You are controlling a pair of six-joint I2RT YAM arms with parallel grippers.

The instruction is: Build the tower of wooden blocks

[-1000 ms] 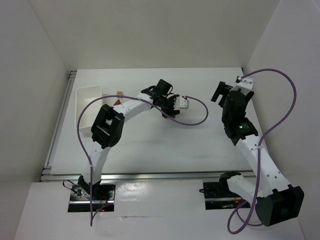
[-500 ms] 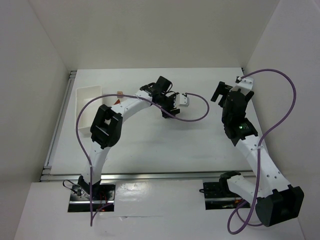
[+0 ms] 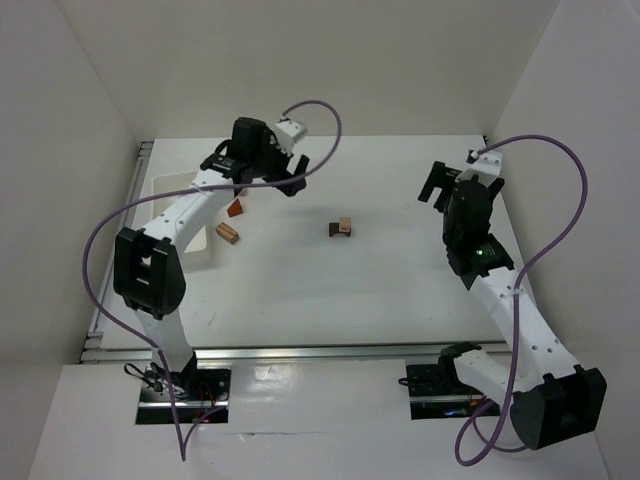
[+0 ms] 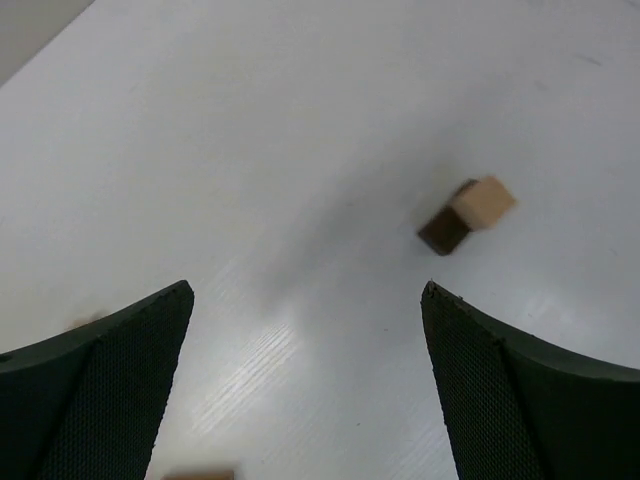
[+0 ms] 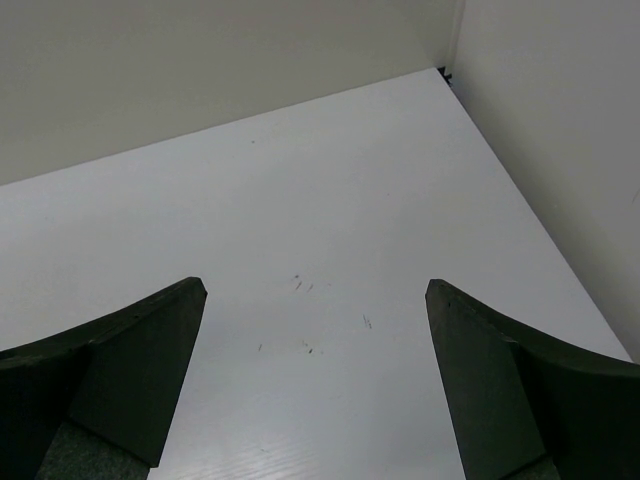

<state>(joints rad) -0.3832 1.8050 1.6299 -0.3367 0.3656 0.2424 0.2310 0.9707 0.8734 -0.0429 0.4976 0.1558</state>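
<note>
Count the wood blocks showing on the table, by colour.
Dark brown: 1, the arch piece
Light tan: 3, two loose blocks and a cube on the arch piece
Orange-red: 1, the triangular piece
Total: 5 in view

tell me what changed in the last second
The left gripper pulled away from mid-table, swinging left toward the white tray, jaws open. Where it had been, a tan cube now shows on the dark brown arch piece, free of the gripper. The right gripper stayed put and open; the orange-red roof piece did not move.
</note>
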